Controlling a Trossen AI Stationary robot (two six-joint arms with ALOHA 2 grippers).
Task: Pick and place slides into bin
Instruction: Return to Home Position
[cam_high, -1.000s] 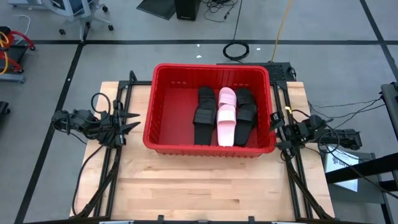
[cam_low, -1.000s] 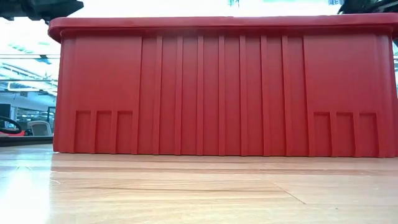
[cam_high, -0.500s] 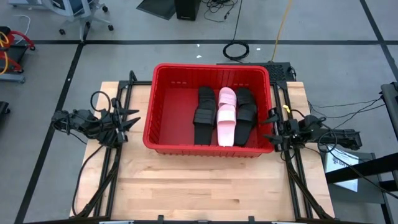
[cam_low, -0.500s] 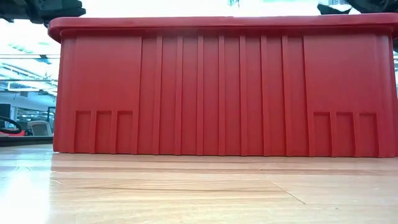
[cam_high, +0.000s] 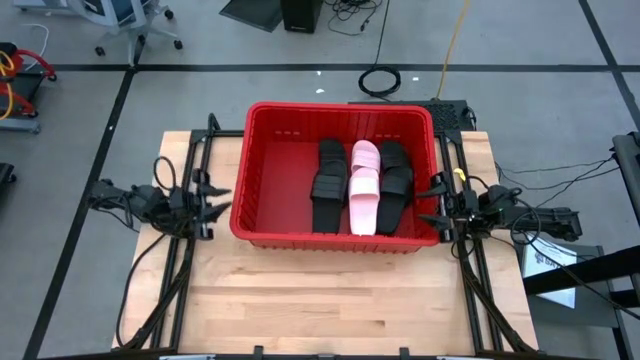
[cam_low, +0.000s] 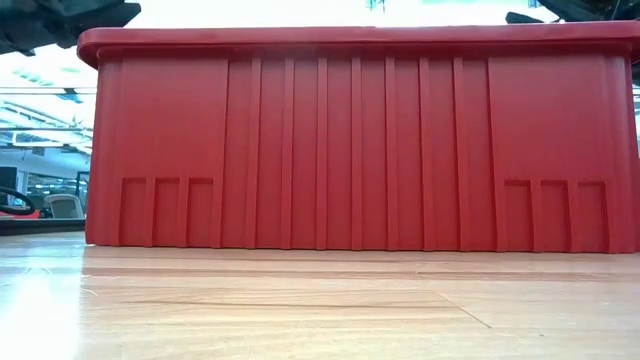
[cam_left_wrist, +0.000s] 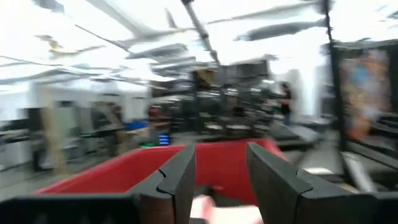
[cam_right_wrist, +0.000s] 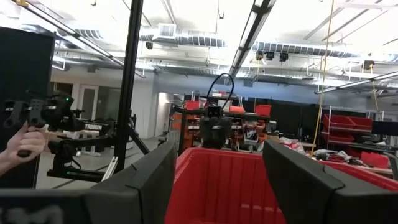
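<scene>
Left gripper (cam_high: 224, 200) nearer ribbed red bin (cam_high: 330, 238)

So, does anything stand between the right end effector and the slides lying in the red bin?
No. The right end effector sits above the bin's right rim, so the bin's right wall doesn't stand between it and the slides. From above, nothing visible covers the slides, because the bin is open on top.

Slides (cam_high: 363, 187) in bin (cam_high: 340, 108), left tool (cam_high: 222, 198) left of it, right tool (cam_high: 431, 202) right
</scene>
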